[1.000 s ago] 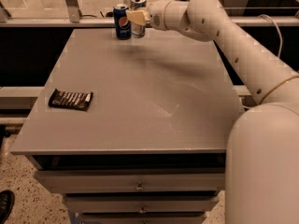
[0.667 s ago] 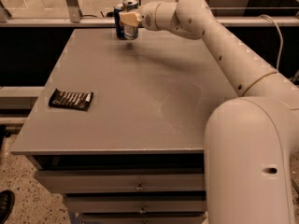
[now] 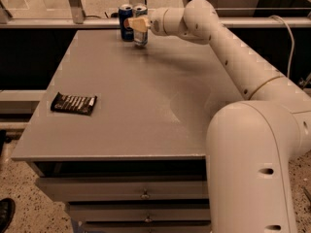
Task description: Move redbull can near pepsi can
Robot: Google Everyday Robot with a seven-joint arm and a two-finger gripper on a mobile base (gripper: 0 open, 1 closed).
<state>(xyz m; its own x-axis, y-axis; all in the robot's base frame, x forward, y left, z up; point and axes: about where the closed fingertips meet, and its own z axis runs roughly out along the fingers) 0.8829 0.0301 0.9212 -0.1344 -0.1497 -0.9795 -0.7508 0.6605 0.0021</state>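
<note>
Well left of my end effector [image 3: 136, 23], and much nearer the camera, a dark foil-wrapped snack bar [image 3: 74, 103] lies flat on the tabletop [image 3: 155, 110]; it has no part in the task. Just left of the end effector, at the far edge, stands the pepsi can [image 3: 126, 22]: short, dark blue, with a silver top, upright. Within the end effector is the redbull can [image 3: 141, 36], slimmer and taller, with silver and pale blue panels and a silver rim, upright. One tan finger [image 3: 137, 23] crosses its front and the other is hidden behind it, so I judge the end effector just starting to open around the can. To the right, my arm [image 3: 228, 47] curves along the right side of the table towards the camera.

Change over the last second: the redbull can was carried higher and further right of the pepsi can; it has since come down and moved left. Its base now sits at or just above the tabletop, and I cannot tell which. It stands just beside the pepsi can; touching or narrowly apart is unclear. By my judgement the placement is nearly complete, with full release and withdrawal remaining, and the slim can could tip if I brush it when opening.
</note>
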